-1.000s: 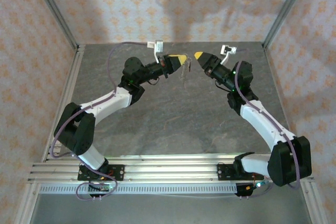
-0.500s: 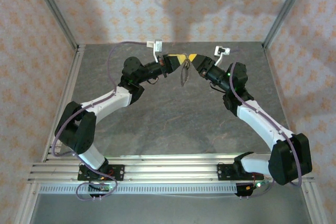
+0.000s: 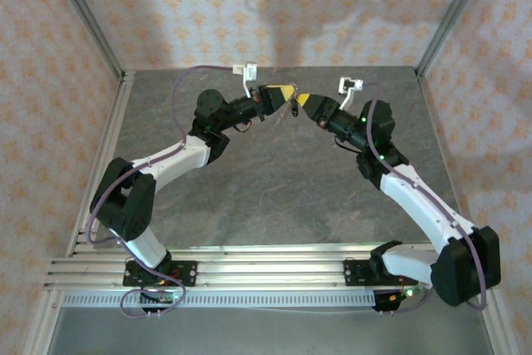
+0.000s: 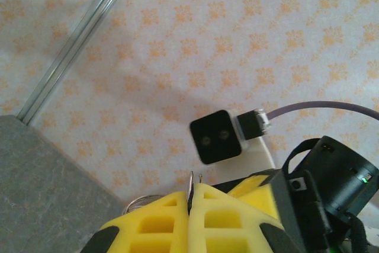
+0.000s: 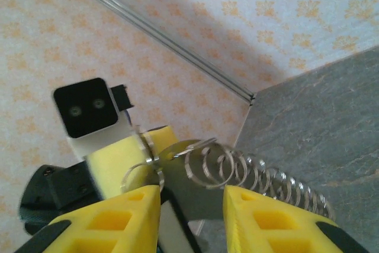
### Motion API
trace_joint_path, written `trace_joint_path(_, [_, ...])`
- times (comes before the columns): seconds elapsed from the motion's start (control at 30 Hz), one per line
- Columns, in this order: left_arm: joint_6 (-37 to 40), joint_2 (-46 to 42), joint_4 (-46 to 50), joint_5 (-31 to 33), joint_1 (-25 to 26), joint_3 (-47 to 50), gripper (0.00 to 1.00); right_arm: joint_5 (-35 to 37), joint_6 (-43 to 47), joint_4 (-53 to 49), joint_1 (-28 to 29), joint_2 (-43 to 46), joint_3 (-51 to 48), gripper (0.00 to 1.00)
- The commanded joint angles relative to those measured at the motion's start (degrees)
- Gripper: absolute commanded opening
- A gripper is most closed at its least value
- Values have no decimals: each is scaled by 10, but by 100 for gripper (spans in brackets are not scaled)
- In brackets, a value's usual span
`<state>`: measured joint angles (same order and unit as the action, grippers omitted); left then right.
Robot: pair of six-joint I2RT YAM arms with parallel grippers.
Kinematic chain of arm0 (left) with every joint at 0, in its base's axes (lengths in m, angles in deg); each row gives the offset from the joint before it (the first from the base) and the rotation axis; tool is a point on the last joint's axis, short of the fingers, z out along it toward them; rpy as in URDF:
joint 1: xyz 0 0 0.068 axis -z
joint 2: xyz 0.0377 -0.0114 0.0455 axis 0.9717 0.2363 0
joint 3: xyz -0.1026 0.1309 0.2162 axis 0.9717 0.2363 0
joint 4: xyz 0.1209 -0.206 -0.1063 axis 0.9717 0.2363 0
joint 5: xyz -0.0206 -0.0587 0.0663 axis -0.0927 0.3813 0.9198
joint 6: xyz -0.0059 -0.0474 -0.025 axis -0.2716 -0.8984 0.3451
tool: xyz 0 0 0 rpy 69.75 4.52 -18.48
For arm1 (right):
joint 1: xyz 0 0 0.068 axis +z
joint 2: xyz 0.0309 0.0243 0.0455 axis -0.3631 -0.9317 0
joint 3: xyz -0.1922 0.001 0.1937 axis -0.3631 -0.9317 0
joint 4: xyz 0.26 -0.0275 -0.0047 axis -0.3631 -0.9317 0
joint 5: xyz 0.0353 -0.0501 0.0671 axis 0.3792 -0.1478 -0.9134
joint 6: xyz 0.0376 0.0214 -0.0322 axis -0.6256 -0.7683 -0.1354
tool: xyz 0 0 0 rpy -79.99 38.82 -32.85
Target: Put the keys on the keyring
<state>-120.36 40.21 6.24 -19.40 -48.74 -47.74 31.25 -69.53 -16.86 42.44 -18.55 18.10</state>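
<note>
Both grippers meet tip to tip above the back of the grey table (image 3: 274, 189). My left gripper (image 3: 288, 91) (image 4: 194, 189) is shut, and a thin metal edge of the keyring (image 4: 135, 203) pokes out between its yellow fingers. In the right wrist view the silvery keyring loop (image 5: 147, 160) sits against the left gripper's yellow tip. Its coiled wire spring trails off to the right. A flat dark grey piece with a hole, apparently the key (image 5: 177, 170), hangs from the ring. My right gripper (image 3: 301, 101) (image 5: 191, 191) is open, its jaws on either side of that piece without touching it.
The patterned back wall and its metal corner posts (image 3: 83, 14) stand close behind the grippers. The right wrist's camera block (image 4: 216, 137) faces the left gripper at short range, and the left wrist's camera block (image 5: 86, 106) faces the right one.
My right gripper has moved left and closed in on the left gripper's tip, and its jaws have narrowed. The left arm has held still, still shut.
</note>
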Motion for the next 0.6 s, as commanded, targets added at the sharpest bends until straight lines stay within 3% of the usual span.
trace_joint_path(0.0, [-1,-1,-28,-9,-3,-19,0,13,14,-3,-23,27,-8,33])
trace_joint_path(0.57, [-8,-4,-27,-16,-3,-17,0,-14,-99,181,-14,-77,42,34])
